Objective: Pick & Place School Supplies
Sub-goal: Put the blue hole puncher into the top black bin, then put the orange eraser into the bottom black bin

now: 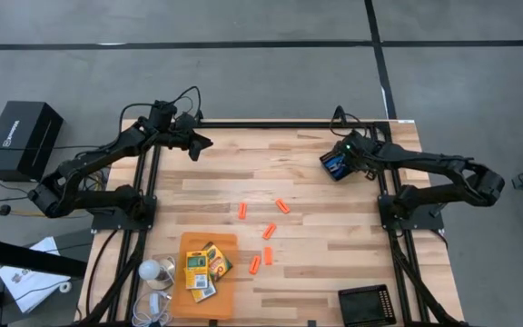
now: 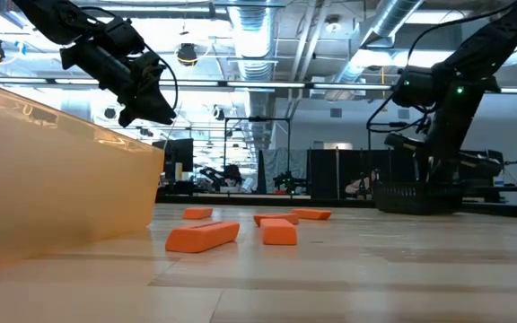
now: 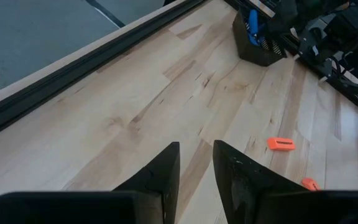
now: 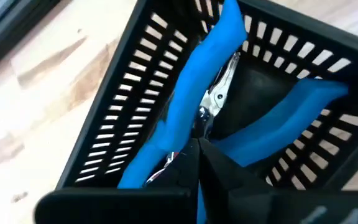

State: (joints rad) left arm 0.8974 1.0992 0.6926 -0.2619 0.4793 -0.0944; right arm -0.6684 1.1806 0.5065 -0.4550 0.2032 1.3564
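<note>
my right gripper (image 4: 194, 163) is closed together over the black basket (image 1: 334, 168) at the table's far right, where the blue-handled pliers (image 4: 210, 99) stand inside. my left gripper (image 3: 196, 163) hovers far left, fingers slightly apart, empty. orange sticks (image 1: 269, 231) lie mid-table.

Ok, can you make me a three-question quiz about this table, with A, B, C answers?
1. Where are the blue pliers?
A) on the orange sheet
B) in the black basket
C) on the floor

2. How many orange sticks lie on the table?
A) two
B) five
C) nine

3. What is the left tool holding?
A) nothing
B) a crayon box
C) a stick

Answers:
1 B, the right wrist view shows them inside the slatted walls.
2 B, the high view shows five, scattered mid-table.
3 A, its fingers stand apart with only bare wood between them.
</note>
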